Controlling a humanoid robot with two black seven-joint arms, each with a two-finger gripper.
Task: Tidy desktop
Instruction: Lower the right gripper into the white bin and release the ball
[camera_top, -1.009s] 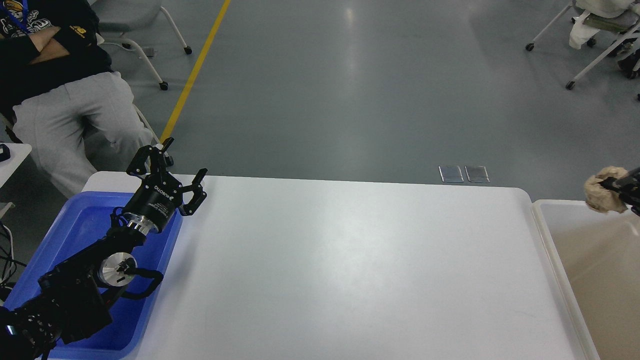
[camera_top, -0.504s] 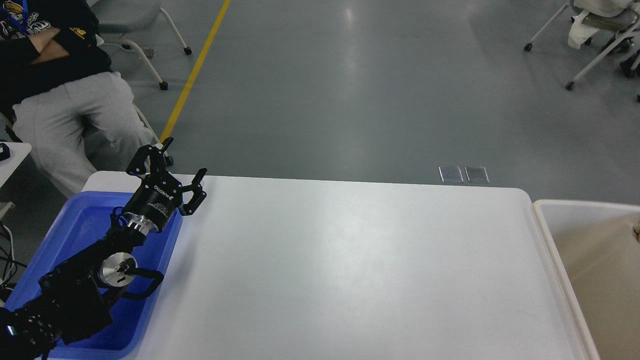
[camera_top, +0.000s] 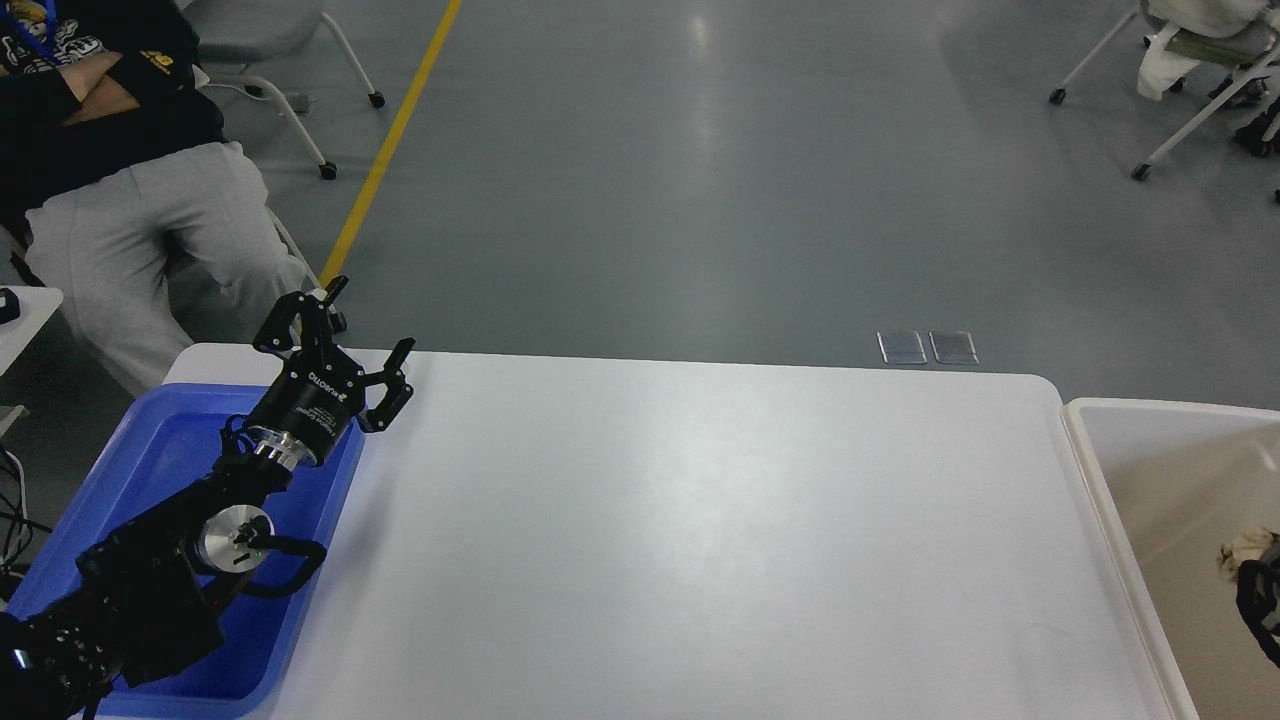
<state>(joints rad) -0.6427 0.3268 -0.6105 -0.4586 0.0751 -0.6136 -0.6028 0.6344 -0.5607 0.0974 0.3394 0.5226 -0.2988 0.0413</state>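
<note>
The desktop (camera_top: 700, 520) is a glossy white tabletop filling the middle of the head view, with nothing lying on it. My left gripper (camera_top: 370, 316) is open and empty, held above the desktop's far left corner by the blue tray (camera_top: 170, 450). A black part of my right gripper (camera_top: 1262, 605) shows at the right edge, low inside the off-white bin (camera_top: 1092, 470). A crumpled beige paper wad (camera_top: 1245, 548) sits right against it. I cannot make out its fingers or whether they hold the wad.
The blue tray lies under my left arm at the desktop's left end. The off-white bin adjoins the right end. A seated person (camera_top: 130, 200) is at the far left. Wheeled chairs (camera_top: 1200, 70) stand on the grey floor at the far right.
My right gripper, holding the wad at the upper right edge one second ago, left the view and now shows lower down inside the bin. The left arm has not moved.
</note>
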